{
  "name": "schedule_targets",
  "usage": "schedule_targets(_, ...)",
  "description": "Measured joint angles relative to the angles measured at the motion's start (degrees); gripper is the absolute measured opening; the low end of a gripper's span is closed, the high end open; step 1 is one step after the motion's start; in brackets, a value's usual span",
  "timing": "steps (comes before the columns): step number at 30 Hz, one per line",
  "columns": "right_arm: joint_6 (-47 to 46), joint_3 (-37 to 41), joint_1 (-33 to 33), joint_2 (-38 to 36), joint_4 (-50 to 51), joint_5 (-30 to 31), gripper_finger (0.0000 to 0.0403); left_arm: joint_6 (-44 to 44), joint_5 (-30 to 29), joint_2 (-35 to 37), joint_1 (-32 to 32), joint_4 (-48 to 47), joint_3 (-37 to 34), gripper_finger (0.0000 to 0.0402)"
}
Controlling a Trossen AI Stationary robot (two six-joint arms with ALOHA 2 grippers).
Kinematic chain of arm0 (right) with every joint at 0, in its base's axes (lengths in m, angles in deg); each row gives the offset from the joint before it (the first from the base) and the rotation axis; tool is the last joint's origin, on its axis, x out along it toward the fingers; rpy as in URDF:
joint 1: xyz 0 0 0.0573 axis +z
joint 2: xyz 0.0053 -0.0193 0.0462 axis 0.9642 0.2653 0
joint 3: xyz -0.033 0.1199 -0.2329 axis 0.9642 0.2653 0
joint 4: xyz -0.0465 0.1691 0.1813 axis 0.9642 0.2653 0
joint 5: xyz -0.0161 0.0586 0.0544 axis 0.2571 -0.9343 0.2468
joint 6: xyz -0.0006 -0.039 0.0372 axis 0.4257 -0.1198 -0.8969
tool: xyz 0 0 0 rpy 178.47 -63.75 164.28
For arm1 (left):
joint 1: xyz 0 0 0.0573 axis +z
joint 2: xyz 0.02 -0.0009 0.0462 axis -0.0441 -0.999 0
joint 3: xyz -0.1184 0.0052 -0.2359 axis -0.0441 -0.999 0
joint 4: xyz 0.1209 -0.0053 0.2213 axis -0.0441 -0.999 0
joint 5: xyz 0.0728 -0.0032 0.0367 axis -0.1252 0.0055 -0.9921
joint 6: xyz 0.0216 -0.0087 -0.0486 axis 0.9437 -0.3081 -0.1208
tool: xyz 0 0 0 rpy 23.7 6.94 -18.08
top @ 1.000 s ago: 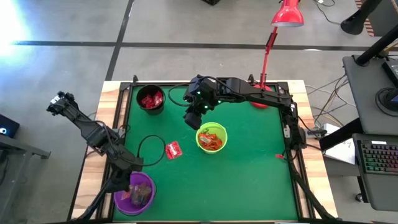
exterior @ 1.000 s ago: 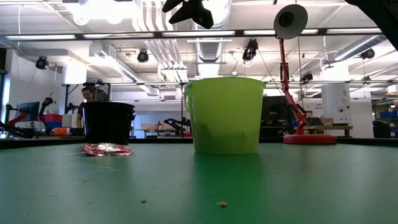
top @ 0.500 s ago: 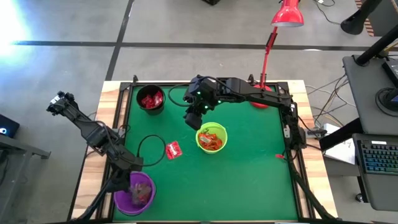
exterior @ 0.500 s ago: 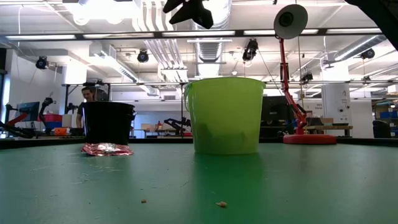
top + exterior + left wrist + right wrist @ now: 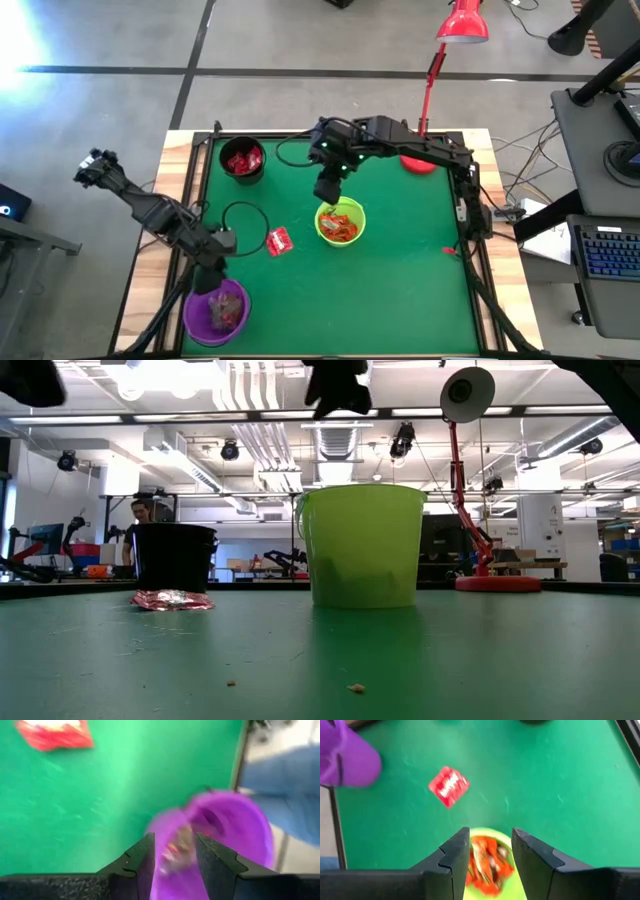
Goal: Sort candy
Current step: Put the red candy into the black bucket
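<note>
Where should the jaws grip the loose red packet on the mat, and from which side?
Probably from straight above: the red packet lies flat on the green mat, clear of the lime-green bowl. Close the jaws across its narrower width, on opposite edges.

— What do your arms look like from above?

— Both are dark, near black, built of slim jointed links. My right arm (image 5: 420, 150) carries small green lights near its wrist, and a thin black cable loops off it. My left arm (image 5: 150, 205) has a black cable too, curling in a loop beside it.

— And the grippers?

— My left gripper (image 5: 174, 857) has two matte black fingers (image 5: 137, 865) with angular, faceted faces, rising from a flat, grainy black bar. My right gripper (image 5: 490, 855) is the same make: two dark wedge-shaped fingers (image 5: 452, 857), slightly grey where light catches their edges. I see no screws or markings on either.
</note>
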Motion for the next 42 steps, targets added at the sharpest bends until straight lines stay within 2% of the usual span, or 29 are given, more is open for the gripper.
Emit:
schedule_targets(6, 4.17, -0.02, -1.77, -0.1, 6.98, -0.02, 0.0137, -1.48, -12.87, -0.21, 2.94, -1.97, -0.02, 0.0123)
schedule_targets(8, 5.82, -0.02, -2.31, -0.24, 9.11, -0.02, 0.0137, -2.26, -15.19, -0.62, 4.29, -1.82, -0.04, 0.0123)
schedule_targets(18, 10.74, -0.02, -4.05, -2.09, 13.48, -0.02, 0.0137, -3.34, -13.32, -5.07, 12.97, 1.24, -0.04, 0.0137)
schedule_targets(21, 12.22, -0.02, -4.1, -2.85, 13.43, -0.02, 0.0137, -8.38, -14.03, -7.47, 16.51, 1.26, -0.04, 0.0154)
schedule_targets(26, 15.64, -0.02, -4.06, -3.85, 13.44, -0.06, 0.0137, -26.36, -15.26, -12.63, 21.3, 1.26, -0.04, 0.0176)
schedule_targets(29, 15.84, -0.02, -4.06, -4.31, 13.46, -0.06, 0.0137, -33.02, -14.99, -15.6, 22.37, 1.3, -0.04, 0.0178)
schedule_targets(35, 16.43, 0.0, -4.06, -4.5, 13.52, -0.07, 0.0137, -41.24, -14.87, -21.54, 22.78, 2.12, -0.04, 0.0178)
schedule_targets(42, 16.3, -0.02, -4.03, -4.5, 14.16, -0.09, 0.0137, -42.51, -14.83, -28.33, 23.25, 7.15, -0.04, 0.0178)
